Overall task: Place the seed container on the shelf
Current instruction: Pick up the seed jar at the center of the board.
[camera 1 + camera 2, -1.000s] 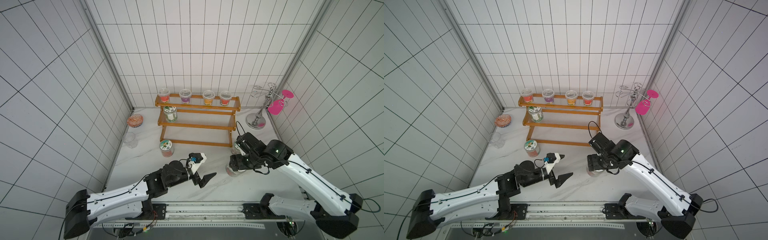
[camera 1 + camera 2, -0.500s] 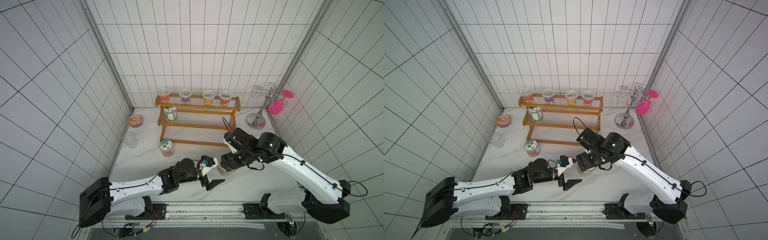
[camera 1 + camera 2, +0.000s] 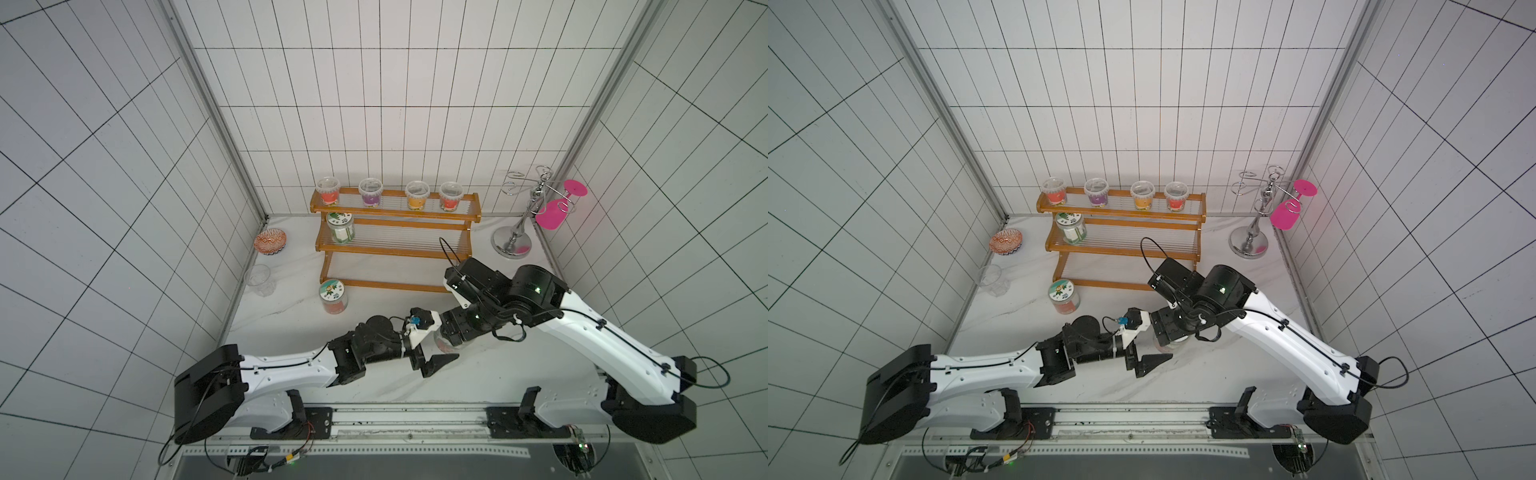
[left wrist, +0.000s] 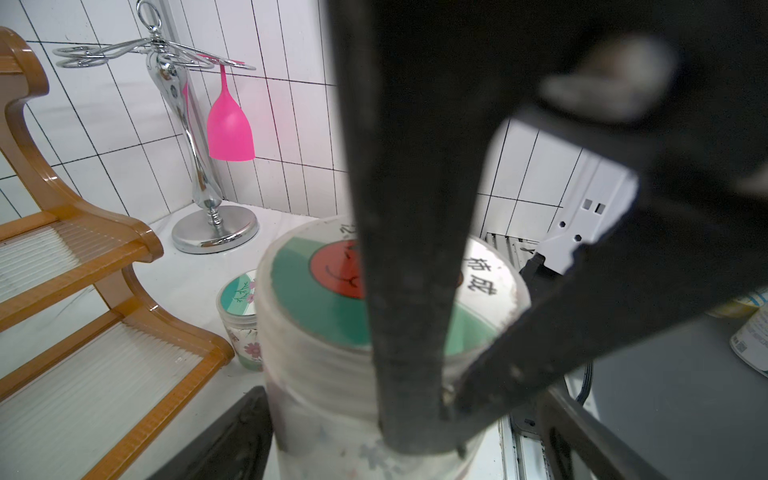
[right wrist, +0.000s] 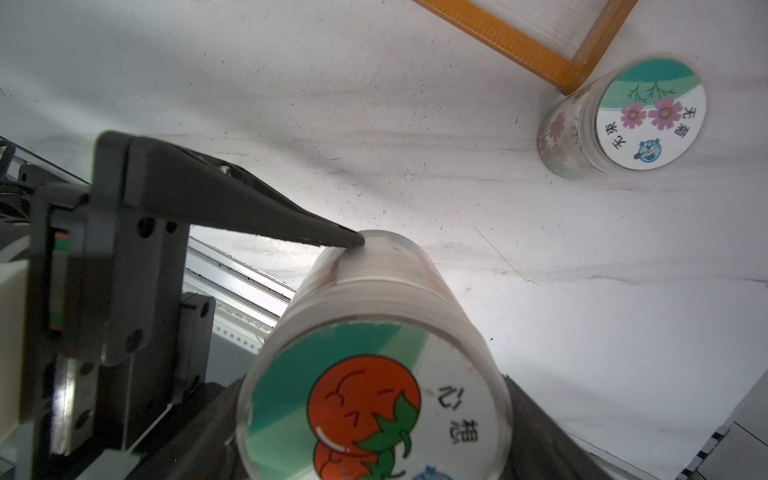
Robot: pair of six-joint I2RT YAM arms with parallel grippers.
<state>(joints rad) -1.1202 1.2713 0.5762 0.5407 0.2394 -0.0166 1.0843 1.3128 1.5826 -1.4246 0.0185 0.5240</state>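
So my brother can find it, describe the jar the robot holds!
Find the orange-brown shelf at the back wall. Just in front of it, the right pincer grips a clear jar. Its lid shows a red tomato; the nearby jar's shows pink flowers.

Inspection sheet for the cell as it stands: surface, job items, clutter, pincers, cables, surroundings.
Surface: white marble tabletop, no spills seen.
Job's things: tomato-lid seed jar held, not on the wooden shelf; shelf carries a printed-lid jar on its middle tier, four lidded cups on top.
Clutter: flower-lid jar beside a shelf foot; red-filled jar in front; patterned bowl; clear cup; chrome glass stand with pink glass.
Pincers: right pincer shut on the seed jar; left pincer open, one fingertip at the jar's side.
Cables: black cable loop at the right wrist; slack cable at the right arm's base.
Surroundings: white tiled walls on three sides.
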